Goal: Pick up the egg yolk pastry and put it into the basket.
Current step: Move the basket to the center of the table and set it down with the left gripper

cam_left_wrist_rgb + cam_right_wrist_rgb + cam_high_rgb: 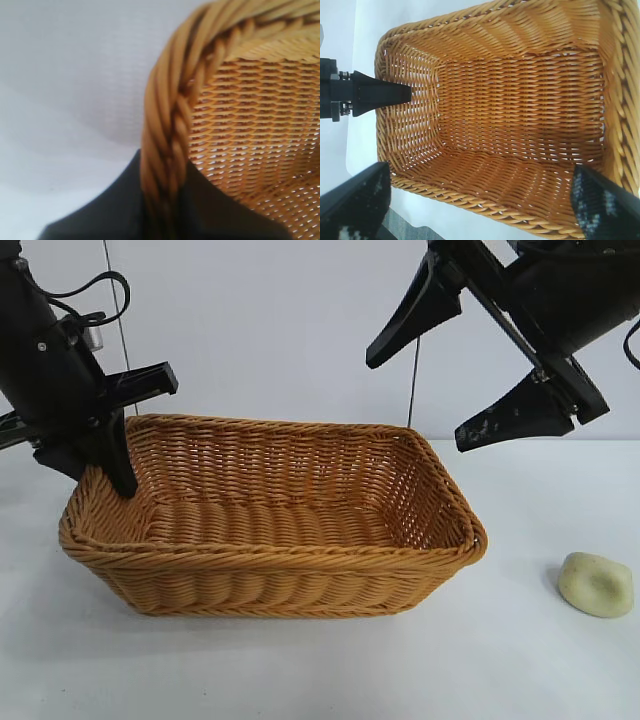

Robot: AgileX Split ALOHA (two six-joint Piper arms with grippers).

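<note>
The egg yolk pastry (596, 584), a pale cream lump with a shallow dent, lies on the white table to the right of the basket (270, 558) and apart from it. The golden-brown wicker basket stands mid-table with nothing inside. My left gripper (115, 475) is shut on the basket's left-end braided rim (165, 125), one finger inside the wall and one outside. My right gripper (415, 403) hangs open, high above the basket's right end, holding nothing. In the right wrist view its fingertips (370, 190) frame the basket's interior (490, 20). Neither wrist view shows the pastry.
The white table (520, 660) stretches in front of the basket and around the pastry. A pale wall stands behind. In the right wrist view one finger of the left gripper (380, 95) reaches into the basket's far end.
</note>
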